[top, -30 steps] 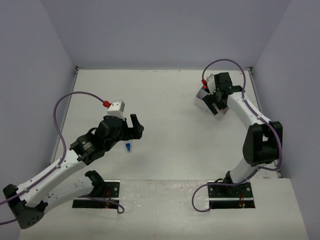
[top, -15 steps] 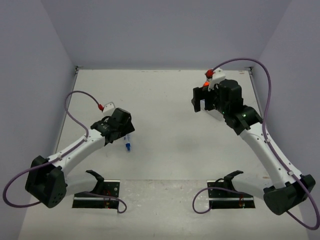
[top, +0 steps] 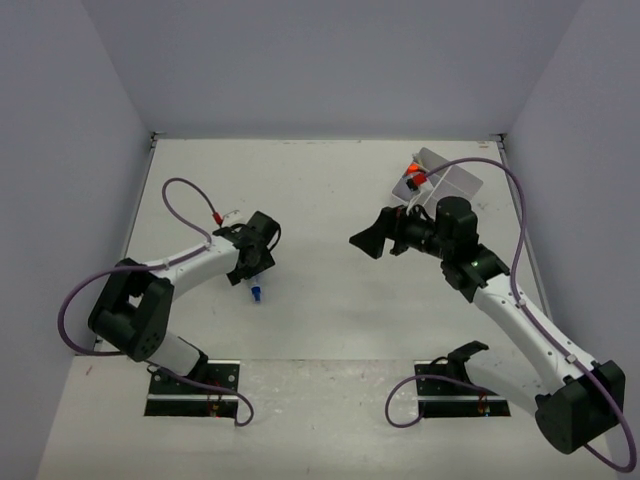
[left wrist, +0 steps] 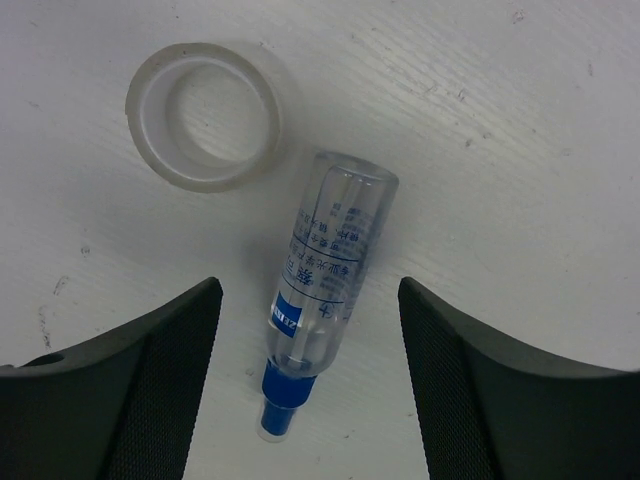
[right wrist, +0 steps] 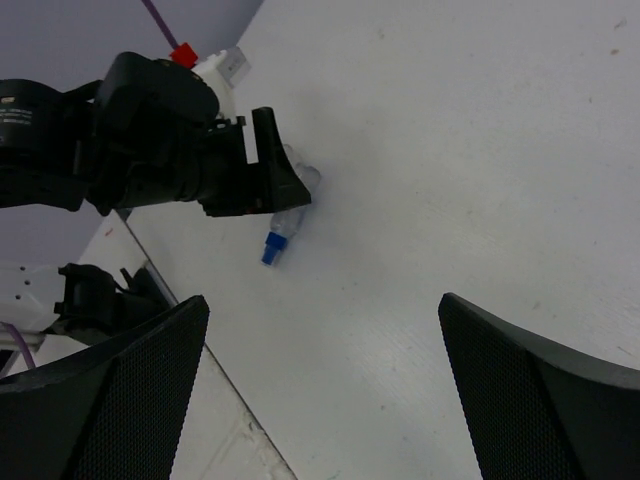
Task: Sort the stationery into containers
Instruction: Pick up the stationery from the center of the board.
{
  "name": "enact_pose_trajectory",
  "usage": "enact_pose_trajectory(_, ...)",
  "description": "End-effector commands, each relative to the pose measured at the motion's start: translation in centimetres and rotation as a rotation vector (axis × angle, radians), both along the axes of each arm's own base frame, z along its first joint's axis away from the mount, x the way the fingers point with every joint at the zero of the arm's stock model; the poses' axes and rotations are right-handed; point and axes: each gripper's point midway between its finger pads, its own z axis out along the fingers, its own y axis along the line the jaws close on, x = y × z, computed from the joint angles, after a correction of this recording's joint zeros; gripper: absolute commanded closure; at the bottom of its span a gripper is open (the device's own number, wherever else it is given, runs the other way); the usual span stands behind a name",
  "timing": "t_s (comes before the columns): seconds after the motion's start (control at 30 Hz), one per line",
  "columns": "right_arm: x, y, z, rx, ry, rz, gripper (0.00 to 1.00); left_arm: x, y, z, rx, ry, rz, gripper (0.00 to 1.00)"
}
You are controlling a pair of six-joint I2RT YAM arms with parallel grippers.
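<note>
A small clear bottle with a blue cap (left wrist: 318,290) lies on the white table between the fingers of my left gripper (left wrist: 310,390). The jaws stand apart on either side of it and touch nothing. A clear tape roll (left wrist: 205,115) lies flat just beyond the bottle. From above, the left gripper (top: 256,268) points down over the bottle, whose blue cap (top: 256,292) sticks out toward the near edge. My right gripper (top: 368,242) hovers open and empty above the table's middle, facing left. The white tray (top: 462,180) sits at the back right with an orange-capped item (top: 413,168) in it.
The right wrist view looks across bare table toward the left gripper (right wrist: 190,150) and the blue-capped bottle (right wrist: 282,232). Purple cables loop from both arms. Grey walls close in the table on three sides. The arm bases stand at the near edge.
My left gripper has dropped down over the bottle, and its jaws have narrowed a little. My right arm has swung away from the tray toward the table's middle, uncovering the tray.
</note>
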Motion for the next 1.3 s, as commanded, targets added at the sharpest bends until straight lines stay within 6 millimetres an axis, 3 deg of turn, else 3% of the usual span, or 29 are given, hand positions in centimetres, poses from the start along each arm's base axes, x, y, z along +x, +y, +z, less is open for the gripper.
enact_pose_trajectory(0.0,-0.6,1.5,3.4,0.109,-0.068,0.083,0.01,1.3,-1.2,0.1,-0.042,-0.059,0.019,0.30)
enact_pose_trajectory(0.2,-1.6,2.4,3.2,0.166,-0.074,0.162,0.01,0.9,-1.2,-2.1,-0.031,-0.020,0.015,0.45)
enact_pose_trajectory(0.27,-2.7,2.9,2.6,0.208,-0.063,0.218,0.01,0.8,-1.5,-2.9,-0.039,-0.007,0.009,0.60)
enact_pose_trajectory(0.33,-3.7,3.2,1.2,0.229,-0.037,0.265,0.01,0.8,-1.8,-3.2,-0.056,0.001,0.002,0.88)
enact_pose_trajectory(0.4,-4.4,3.6,1.1,0.267,-0.046,0.294,0.01,0.9,-2.2,-3.0,-0.078,-0.010,0.003,1.00)
enact_pose_trajectory(0.47,-6.0,4.6,-0.9,0.270,-0.027,0.311,0.05,1.2,-3.3,-1.8,-0.129,-0.058,0.001,1.00)
enact_pose_trajectory(0.6,-6.1,5.6,-4.6,0.216,-0.005,0.143,0.37,1.4,-7.4,2.6,-0.301,-0.185,0.046,1.00)
enact_pose_trajectory(0.63,-5.4,5.3,-5.0,0.224,-0.012,0.061,0.48,1.2,-9.0,3.9,-0.349,-0.210,0.048,1.00)
enact_pose_trajectory(0.73,-5.2,4.7,-5.1,0.238,-0.040,-0.053,0.65,0.9,-12.3,7.0,-0.511,-0.253,0.116,1.00)
enact_pose_trajectory(0.87,-4.7,4.4,-4.1,0.210,-0.095,-0.127,0.61,0.2,-15.4,10.0,-0.689,-0.257,0.177,1.00)
enact_pose_trajectory(0.93,-4.4,4.1,-3.4,0.203,-0.114,-0.168,0.55,0.1,-16.6,10.5,-0.758,-0.244,0.197,1.00)
enact_pose_trajectory(1.1,-3.2,3.8,-3.0,0.156,-0.130,-0.231,0.52,0.4,-19.6,11.2,-0.891,-0.211,0.183,1.00)
enact_pose_trajectory(1.27,-3.0,4.0,-4.0,0.117,-0.097,-0.247,0.51,0.7,-20.6,12.0,-0.914,-0.211,0.167,1.00)
